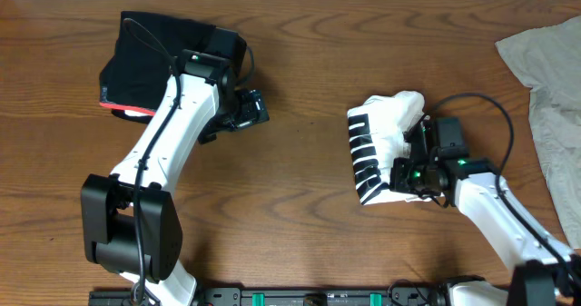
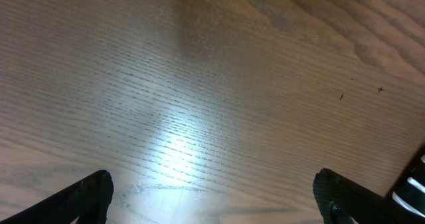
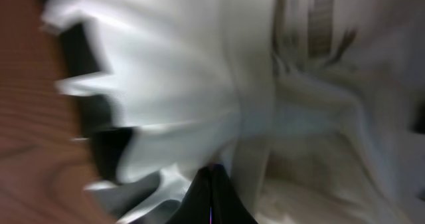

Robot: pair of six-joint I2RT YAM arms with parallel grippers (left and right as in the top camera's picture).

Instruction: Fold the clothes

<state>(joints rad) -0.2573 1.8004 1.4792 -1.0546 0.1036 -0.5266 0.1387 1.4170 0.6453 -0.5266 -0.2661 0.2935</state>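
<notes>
Right hand has its two fingers pressed together, and it seems to be pinching a bit of the white T-shirt, though the close view from its wrist is blurry. The shirt sits on the desk right in front of this hand, touching it. It is bunched up in a lump, with its black stripes on the side away from the hand. The left hand is well apart from the shirt. Its fingers are spread wide with nothing between them, and only bare wood is under it. The black garment with the red edge lies in a neat block just behind the left hand, beside its arm. The grey-beige garment lies loose on the other side of the right hand, away from the shirt. I think the shirt is light, soft and floppy. It will not break, but it will sag and bend wherever it is not held, and a thin pinch of cloth could slip out. A lump like this is hard to fold, so it likely needs to be pulled flat first. The best places to hold look like an edge or a corner, such as the hem or a shoulder, not the thick middle. One hand on each side would help keep the cloth tight and straight.
</notes>
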